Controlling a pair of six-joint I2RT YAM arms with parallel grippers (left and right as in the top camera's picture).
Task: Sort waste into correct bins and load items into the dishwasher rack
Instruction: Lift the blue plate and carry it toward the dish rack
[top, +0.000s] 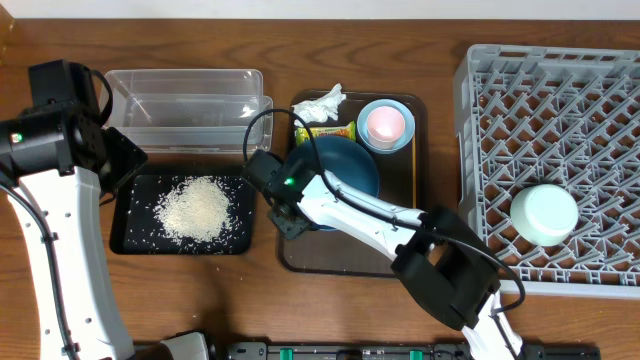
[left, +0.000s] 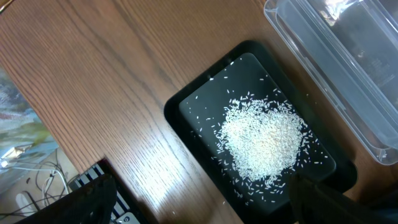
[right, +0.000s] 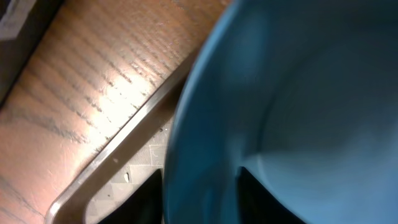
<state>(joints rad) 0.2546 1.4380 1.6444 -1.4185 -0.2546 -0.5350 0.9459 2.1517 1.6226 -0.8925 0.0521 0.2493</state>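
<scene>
The big square grey plastic dishwasher rack (top: 600, 90) sits on the right with loads of free pegs. Mid-table is the brown rectangular serving tray (top: 405, 170), and the large dark blue bowl (top: 350, 165) is at its left half. That's the step in hand imo. The right gripper (top: 290, 215) has its 2 fingers astride the bowl's left rim, 1 inside and 1 outside, and it looks clamped on. I'd go straight up so the bowl clears the tray lip, keep it level, then carry it high over the small stuff to an open patch of rack. The clear plastic rectangular tub (top: 185, 105) looks bare. The shallow black rectangular tray (top: 130, 215) is in front of it, and the left gripper (left: 208, 202) hangs nearby, fingers spread, holding nothing. The pale mint-green bowl (top: 545, 213) is upside down in the rack. At the serving tray's far end are the small light blue bowl (top: 400, 145) with the small pink cup (top: 386, 123) in it, the crumpled white tissue (top: 322, 102) and the yellow-green printed snack wrapper (top: 328, 131). The loose white rice grains (top: 195, 208) are piled in the black tray.
</scene>
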